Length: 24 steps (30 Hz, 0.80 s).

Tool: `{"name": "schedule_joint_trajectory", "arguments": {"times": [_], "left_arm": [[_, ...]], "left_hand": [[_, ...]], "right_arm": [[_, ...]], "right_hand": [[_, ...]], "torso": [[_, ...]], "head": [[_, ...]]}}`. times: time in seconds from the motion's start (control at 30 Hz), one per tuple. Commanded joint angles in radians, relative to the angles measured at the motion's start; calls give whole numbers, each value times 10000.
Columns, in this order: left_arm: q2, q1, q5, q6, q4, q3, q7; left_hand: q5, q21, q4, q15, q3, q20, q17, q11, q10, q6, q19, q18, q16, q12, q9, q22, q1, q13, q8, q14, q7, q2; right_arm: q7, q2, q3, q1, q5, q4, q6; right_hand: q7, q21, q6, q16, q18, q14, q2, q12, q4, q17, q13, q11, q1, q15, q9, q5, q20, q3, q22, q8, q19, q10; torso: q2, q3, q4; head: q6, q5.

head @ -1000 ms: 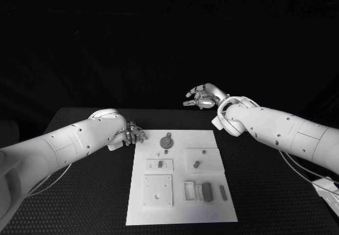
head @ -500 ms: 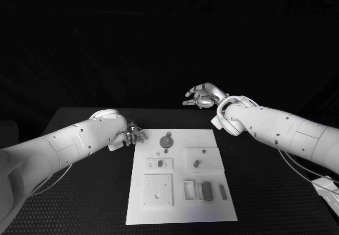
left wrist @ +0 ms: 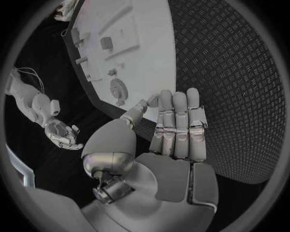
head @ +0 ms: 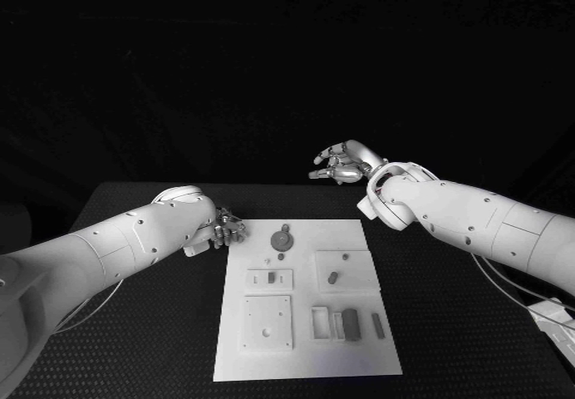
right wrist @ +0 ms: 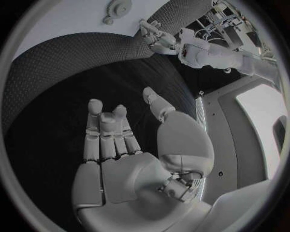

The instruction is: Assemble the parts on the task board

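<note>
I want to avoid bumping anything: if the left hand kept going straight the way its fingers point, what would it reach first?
Probably the task board's near edge: the left hand points at it, round part beyond. Depth is unclear.

In the head view, the left hand (head: 225, 230) at middle left is partly hidden behind its own white arm — just some fingers (head: 236, 229) peek out. The parts (head: 349, 324) on the task board (head: 307, 357) are too small to tell what shapes they are. In the left wrist view, the board runs off the upper left of the circle. In the right wrist view, the board is cut off at the top — one round part (right wrist: 121, 8) is half gone.
</note>
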Motion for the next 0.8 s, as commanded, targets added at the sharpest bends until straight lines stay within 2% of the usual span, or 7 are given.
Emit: {"name": "schedule_joint_trajectory", "arguments": {"times": [0.03, 0.23, 0.4, 0.5, 0.8], "left_arm": [[30, -6, 5, 82, -22, -1, 166], [25, -6, 12, 83, -49, 0, 222], [22, -6, 83, 78, -12, 0, 249], [4, -6, 158, 92, 8, 1, 247], [-43, -5, 333, 232, -5, 2, 179]], "left_hand": [[-43, -67, 24, -1, 253, 20, -60, -52, -32, 39, 7, 0, 66, 23, 7, 18, 156, -28, 53, -92, -70, -2], [-43, -91, -1, 11, 485, 27, -122, -66, -24, 128, 15, -8, 117, 32, 18, 47, 287, -48, 106, -108, -91, 76], [-41, -99, -134, 10, 724, 26, -177, -95, 11, 250, 38, -8, 179, 54, 38, 87, 486, -62, 179, -99, -129, 308], [-43, -106, -153, 9, 1034, 27, -227, -114, 45, 316, 73, -10, 227, 69, 41, 114, 641, -79, 214, -83, -151, 365], [-43, -107, -238, 10, 1270, 27, -293, -120, 74, 344, 109, -17, 290, 84, 36, 167, 729, -100, 231, -72, -157, 367]], "right_arm": [[66, 3, 6, -2, -24, 16, 117], [66, 7, 6, -2, -24, 6, 115], [69, 26, 6, -2, -24, -17, 113], [70, 21, 6, -2, -24, -14, 113], [71, 24, 6, -3, -24, -22, 111]], "right_hand": [[45, -41, -2, -41, 148, -41, 38, -58, 32, -16, -19, 7, -52, -38, -13, -32, 19, 2, 114, 14, -61, -1], [44, -41, -1, -41, 148, -40, 40, -57, 30, -18, -23, 7, -51, -38, -13, -32, 20, 1, 114, 15, -61, 1], [44, -41, 0, -40, 148, -38, 42, -56, 29, -19, -27, 7, -51, -38, -13, -32, 20, -1, 115, 17, -59, 3], [44, -41, 1, -39, 148, -37, 43, -55, 27, -20, -29, 7, -51, -38, -13, -32, 20, -2, 115, 17, -58, 4], [44, -41, 1, -38, 148, -35, 46, -52, 27, -23, -35, 7, -55, -38, -14, -33, 21, -6, 116, 19, -56, 7]], "torso": [[-5, -1, 6], [-1, -1, 8], [-3, -7, 11], [0, -11, 15], [-7, -15, 15]], "head": [[-3, -4], [-14, -20], [-20, -21], [-28, -22], [-63, -20]]}}
